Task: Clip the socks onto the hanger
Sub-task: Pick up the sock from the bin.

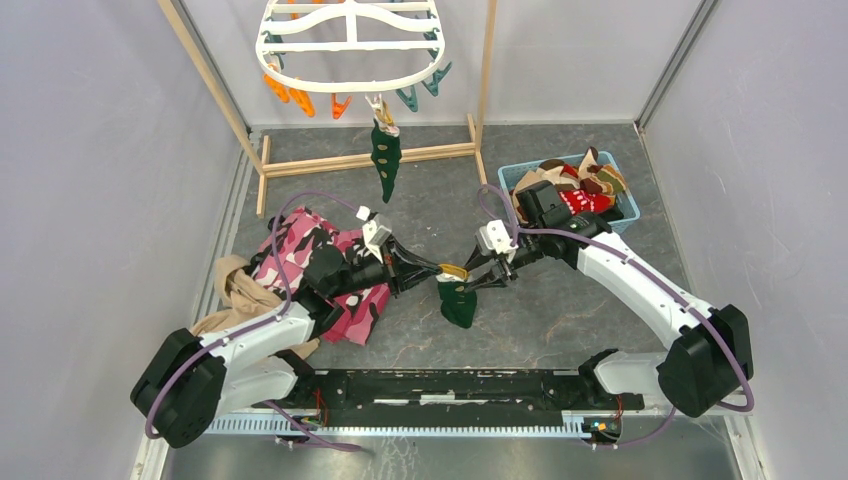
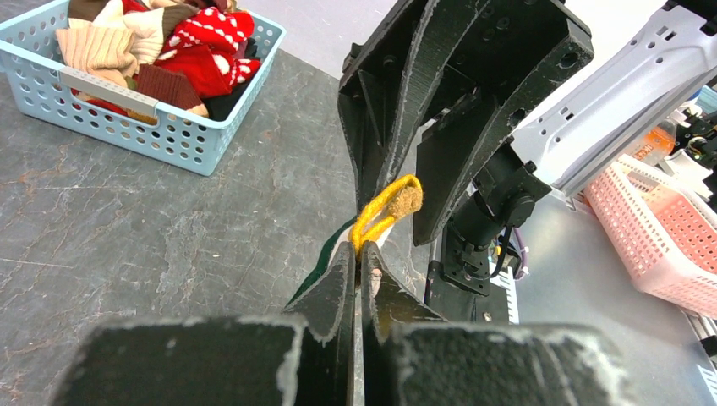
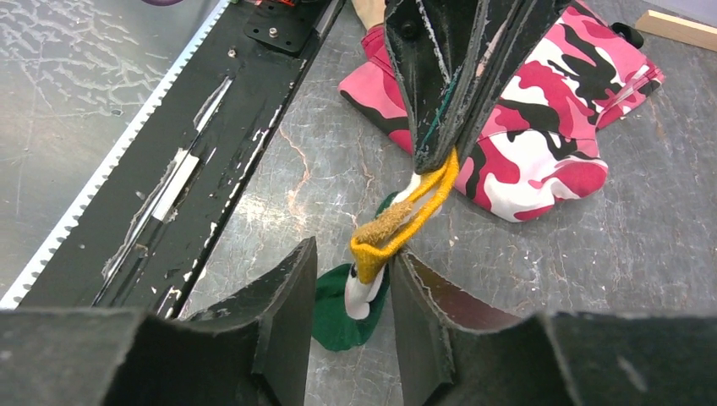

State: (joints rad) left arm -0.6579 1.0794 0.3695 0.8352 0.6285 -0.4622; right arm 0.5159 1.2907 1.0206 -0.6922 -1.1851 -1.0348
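We count two dark green socks, the far sock [image 1: 385, 160] and the near sock [image 1: 458, 303]. There is one white hanger [image 1: 352, 45], and along its near rim we make out three orange clips [image 1: 300, 98], two teal clips [image 1: 407, 97] and one white clip [image 1: 377, 105]. One blue basket [image 2: 169, 135] at the far right holds a sock heap [image 1: 580, 185] we cannot number. At the left lie one pink camouflage garment [image 1: 300, 240] and one tan cloth [image 1: 235, 285].

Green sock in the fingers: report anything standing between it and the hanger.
Nothing visible does. Open space runs from the held green sock to the hanger. Another green sock already hangs from one front clip; neighbouring clips are free.
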